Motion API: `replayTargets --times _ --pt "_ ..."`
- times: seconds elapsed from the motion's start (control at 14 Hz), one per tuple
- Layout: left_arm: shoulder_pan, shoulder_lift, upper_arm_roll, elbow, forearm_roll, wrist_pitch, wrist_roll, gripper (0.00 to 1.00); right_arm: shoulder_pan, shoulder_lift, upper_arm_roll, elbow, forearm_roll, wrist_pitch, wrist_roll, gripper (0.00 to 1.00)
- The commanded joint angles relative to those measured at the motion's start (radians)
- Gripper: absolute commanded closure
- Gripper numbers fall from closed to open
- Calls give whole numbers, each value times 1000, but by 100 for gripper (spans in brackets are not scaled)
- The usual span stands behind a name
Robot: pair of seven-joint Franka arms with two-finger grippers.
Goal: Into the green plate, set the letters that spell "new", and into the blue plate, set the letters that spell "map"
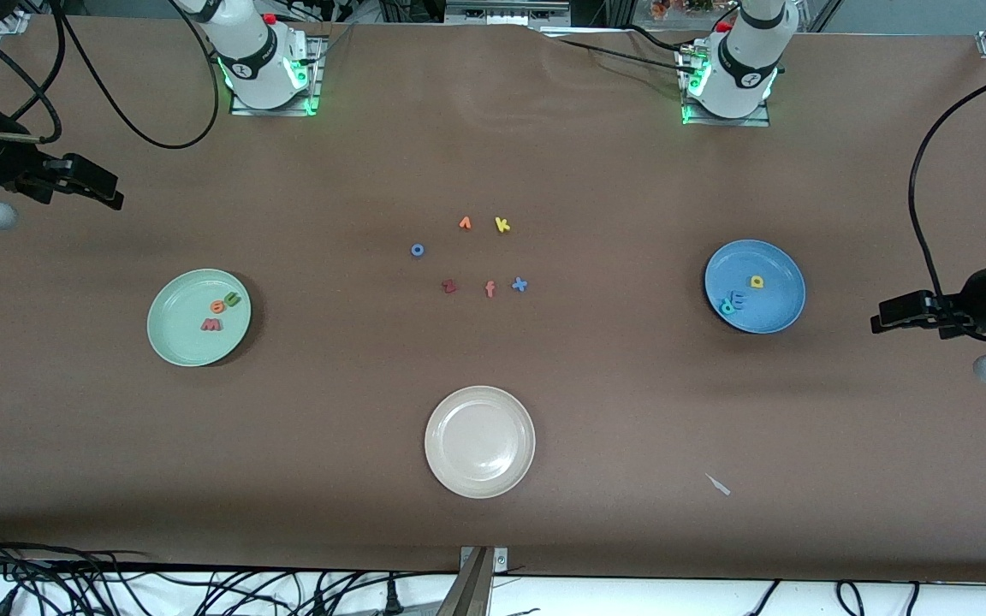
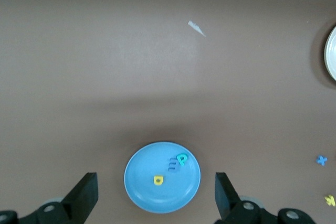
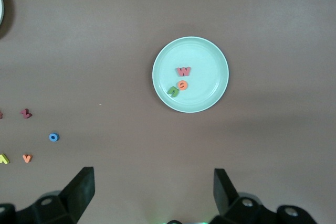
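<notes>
Only the front view shows the white plate (image 1: 480,441) whole; both wrist views cut it off. The left gripper (image 2: 156,196) hangs wide open over the blue plate (image 2: 142,166); the right gripper (image 3: 153,192), open too, sits near the green plate (image 3: 210,59).

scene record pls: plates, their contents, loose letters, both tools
green plate: toward the right arm's end; holds n, e, w
blue plate: toward the left arm's end; holds m, a, p
white plate: nearest the front camera, nothing in it
loose letters: six at mid-table, among them o, k, z, x
left tool: open, holds nothing, at its table end, waiting
right tool: open, holds nothing, at its table end, waiting
task state: looks done
</notes>
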Motion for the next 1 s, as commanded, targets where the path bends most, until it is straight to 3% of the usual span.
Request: replayTargets --times 0.0,0.21,0.93 --pt "-31 -195 26 -315 -19 182 26 2 -6 9 1 23 6 -6 -9 0" --pt "-33 -235 22 -429 -13 288 28 2 -6 8 1 23 6 -6 -9 0" --pt "-31 -232 15 -377 19 215 61 1 -6 8 1 23 7 -6 -9 0"
